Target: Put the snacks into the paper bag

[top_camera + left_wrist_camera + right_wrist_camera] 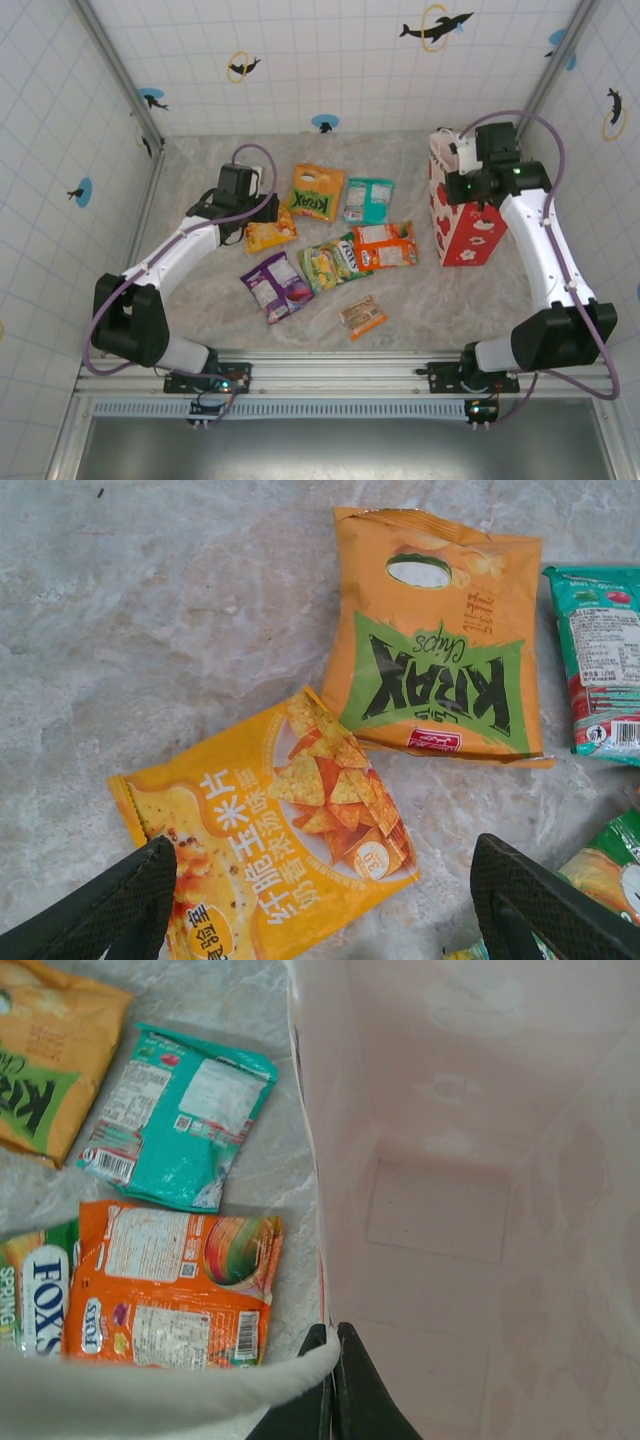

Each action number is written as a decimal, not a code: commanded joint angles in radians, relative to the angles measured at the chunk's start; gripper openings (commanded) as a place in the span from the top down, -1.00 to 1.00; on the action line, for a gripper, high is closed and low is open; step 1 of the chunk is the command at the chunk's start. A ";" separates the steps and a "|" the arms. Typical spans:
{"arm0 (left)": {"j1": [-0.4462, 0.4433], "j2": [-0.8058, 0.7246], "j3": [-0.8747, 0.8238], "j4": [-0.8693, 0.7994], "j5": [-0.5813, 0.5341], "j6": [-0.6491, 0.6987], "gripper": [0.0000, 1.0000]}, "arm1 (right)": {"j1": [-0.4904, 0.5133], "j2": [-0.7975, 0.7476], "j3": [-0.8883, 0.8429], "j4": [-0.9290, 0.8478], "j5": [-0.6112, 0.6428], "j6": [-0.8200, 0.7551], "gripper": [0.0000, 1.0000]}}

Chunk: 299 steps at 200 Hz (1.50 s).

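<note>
Rail point(340, 373), marbled table point(440, 310) bearing snacks point(317, 192), tiled walls point(330, 60).

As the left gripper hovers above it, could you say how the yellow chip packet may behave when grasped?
The yellow chip packet is a glossy film pouch, so probably light and slippery. Its soft film would likely crumple, not stay stiff; lying flat, it shouldn't roll.
</note>
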<state>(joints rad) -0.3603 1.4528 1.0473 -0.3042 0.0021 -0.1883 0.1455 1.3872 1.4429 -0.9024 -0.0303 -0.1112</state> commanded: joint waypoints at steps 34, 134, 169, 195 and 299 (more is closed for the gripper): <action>-0.008 -0.036 -0.017 0.005 0.016 -0.022 -0.56 | 0.019 -0.031 -0.085 0.110 -0.009 -0.091 1.00; -0.006 -0.042 -0.021 0.007 0.019 -0.024 -0.56 | 0.038 -0.091 -0.131 0.190 -0.030 -0.140 1.00; -0.007 -0.043 -0.024 0.006 0.019 -0.022 -0.56 | 0.039 -0.103 -0.150 0.192 -0.046 -0.144 1.00; -0.007 -0.042 -0.026 0.007 0.020 -0.025 -0.56 | 0.040 -0.097 -0.170 0.188 -0.054 -0.157 1.00; -0.007 -0.039 -0.032 0.013 0.028 -0.026 -0.59 | 0.043 -0.137 -0.161 0.187 -0.016 -0.131 0.00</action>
<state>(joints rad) -0.3603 1.4349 1.0248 -0.3012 0.0154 -0.1928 0.1833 1.2953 1.2850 -0.7151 -0.0662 -0.2539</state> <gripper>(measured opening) 0.796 0.478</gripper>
